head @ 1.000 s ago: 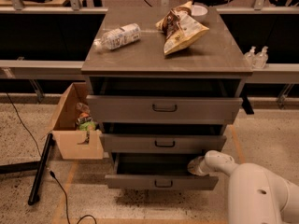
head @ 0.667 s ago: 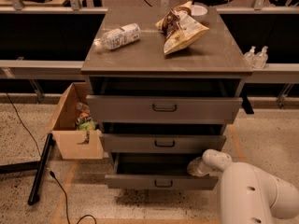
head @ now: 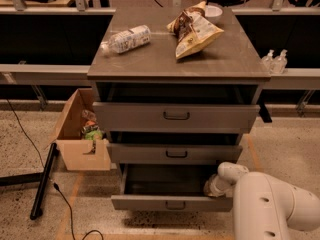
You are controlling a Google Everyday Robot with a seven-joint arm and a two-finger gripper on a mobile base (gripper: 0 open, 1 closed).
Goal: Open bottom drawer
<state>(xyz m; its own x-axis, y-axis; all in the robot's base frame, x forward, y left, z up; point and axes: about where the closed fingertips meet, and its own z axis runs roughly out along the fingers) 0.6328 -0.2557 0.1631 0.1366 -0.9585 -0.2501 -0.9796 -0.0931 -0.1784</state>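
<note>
The grey metal cabinet point(head: 160, 59) has three drawers. The bottom drawer point(head: 145, 202) is pulled out well forward of the two above it, and its dark inside shows. Its small dark pull handle point(head: 175, 204) sits at the middle of the front panel. My gripper point(head: 214, 185) reaches into the drawer's right end, just behind the front panel, on the end of my white arm point(head: 270, 206), which comes in from the lower right. The middle drawer point(head: 176, 154) and the taller top drawer point(head: 176, 116) stand slightly out.
A plastic bottle point(head: 126, 39), a snack bag point(head: 192, 29) and a white bowl point(head: 213, 11) lie on the cabinet top. An open cardboard box point(head: 80, 141) stands on the floor at the left, with a black pole point(head: 42, 181) and cable beside it. Two small bottles point(head: 275, 61) stand on the right ledge.
The bottom drawer has come further out towards me. My arm has drawn back with it and fills more of the lower right corner.
</note>
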